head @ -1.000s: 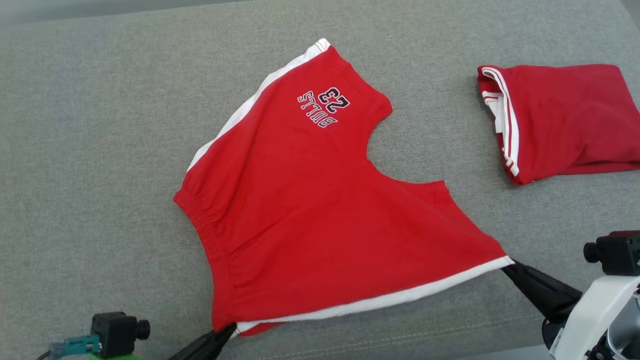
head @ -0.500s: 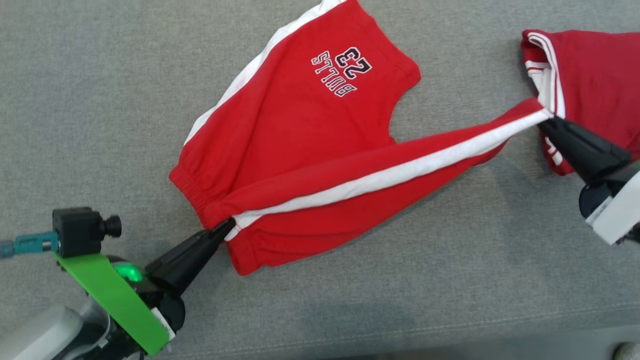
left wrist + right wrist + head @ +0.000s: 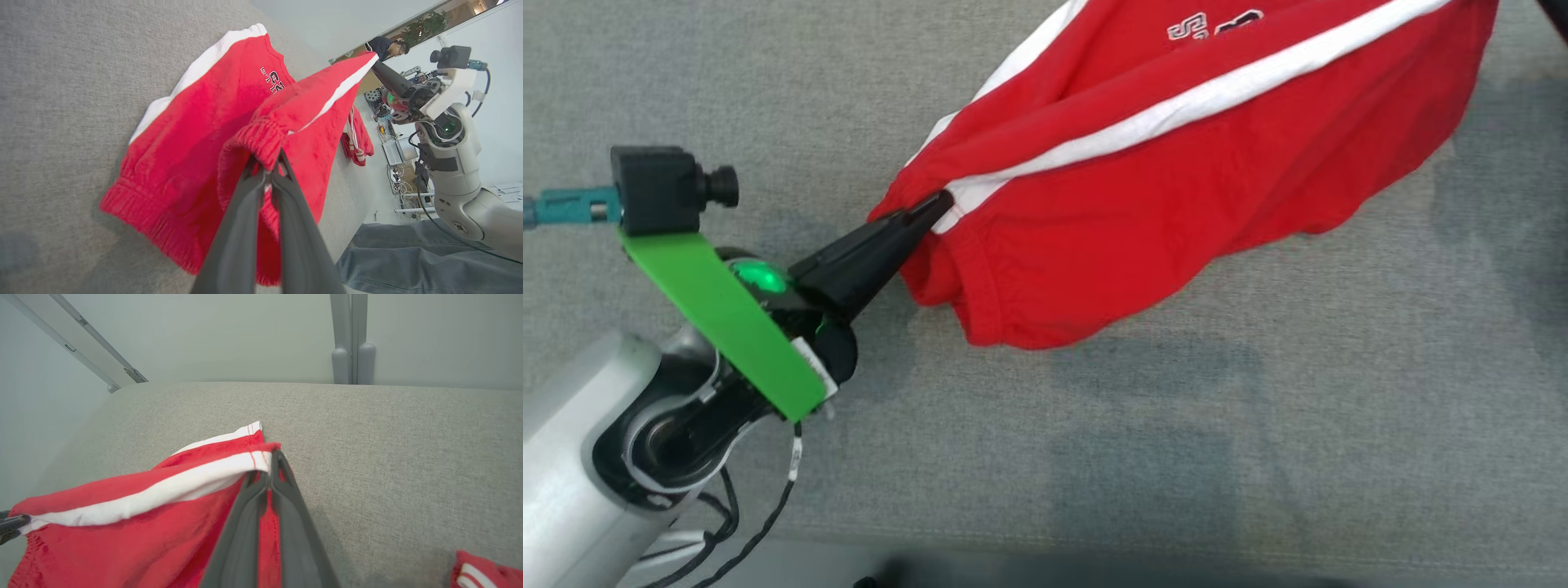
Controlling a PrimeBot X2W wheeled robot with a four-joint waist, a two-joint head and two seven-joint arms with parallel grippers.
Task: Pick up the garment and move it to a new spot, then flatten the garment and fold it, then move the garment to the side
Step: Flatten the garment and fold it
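Red shorts (image 3: 1176,188) hang stretched over grey surface (image 3: 1258,449); left gripper (image 3: 934,206) jaws pinched shut on waistband, right gripper (image 3: 269,471) jaws shut on striped hem.

The garment (image 3: 1176,188) is bright red with a white side stripe and dark letters edged in white. The fabric surface (image 3: 1258,449) is plain grey. The left gripper (image 3: 938,204) is black, its bracket (image 3: 719,318) green.
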